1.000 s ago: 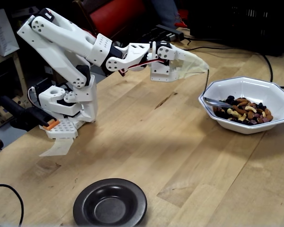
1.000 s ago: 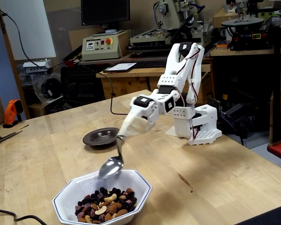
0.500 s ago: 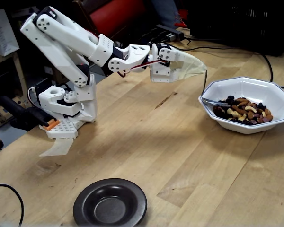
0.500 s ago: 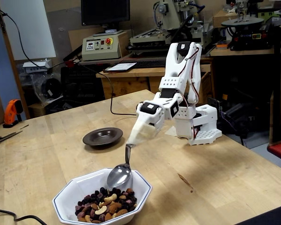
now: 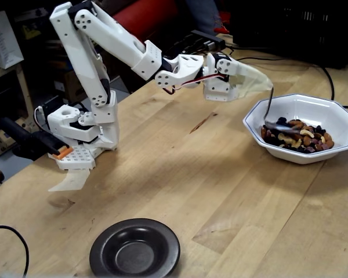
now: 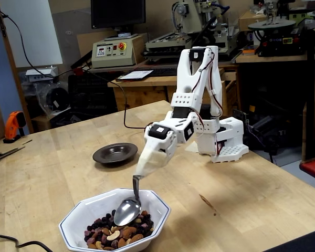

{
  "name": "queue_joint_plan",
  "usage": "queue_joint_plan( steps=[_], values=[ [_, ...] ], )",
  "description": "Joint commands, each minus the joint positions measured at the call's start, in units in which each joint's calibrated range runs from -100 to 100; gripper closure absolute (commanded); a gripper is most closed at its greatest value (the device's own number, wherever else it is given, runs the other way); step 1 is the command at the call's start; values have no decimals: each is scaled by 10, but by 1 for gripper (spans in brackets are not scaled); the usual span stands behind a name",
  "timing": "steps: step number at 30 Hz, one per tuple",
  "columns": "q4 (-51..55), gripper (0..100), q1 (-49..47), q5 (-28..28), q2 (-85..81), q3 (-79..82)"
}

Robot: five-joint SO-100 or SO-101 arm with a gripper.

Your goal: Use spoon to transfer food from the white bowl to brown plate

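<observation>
The white arm reaches out over the wooden table (image 5: 180,174) toward the white bowl (image 5: 336,113), which in one fixed view sits at the right edge and in the other at the bottom, nearest the camera (image 6: 79,220). The gripper (image 6: 147,163) is wrapped in off-white tape, so how far its fingers stand apart cannot be told — the spoon (image 6: 128,211) hangs from its tip, handle upright. The spoon's shiny oval end rests on the food (image 6: 121,233), a heap of cashews, brown nuts and dark raisins inside the bowl. The brown plate (image 5: 134,249) lies well apart from the bowl, near the front edge in that view, with nothing visible in it
</observation>
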Motion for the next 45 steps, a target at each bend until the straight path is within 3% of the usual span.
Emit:
queue_joint_plan(
  steps=[1, 7, 15, 19, 26, 45],
  values=[
    [-24, 96, 3, 4, 50, -53],
    [-47, 96, 15, 5, 72, -83],
    [-44, 96, 110, 6, 72, -132],
    [-44, 96, 132, 31, 72, -130],
    [-48, 96, 134, 66, 72, -129],
    [-44, 96, 80, 66, 72, -127]
  ],
)
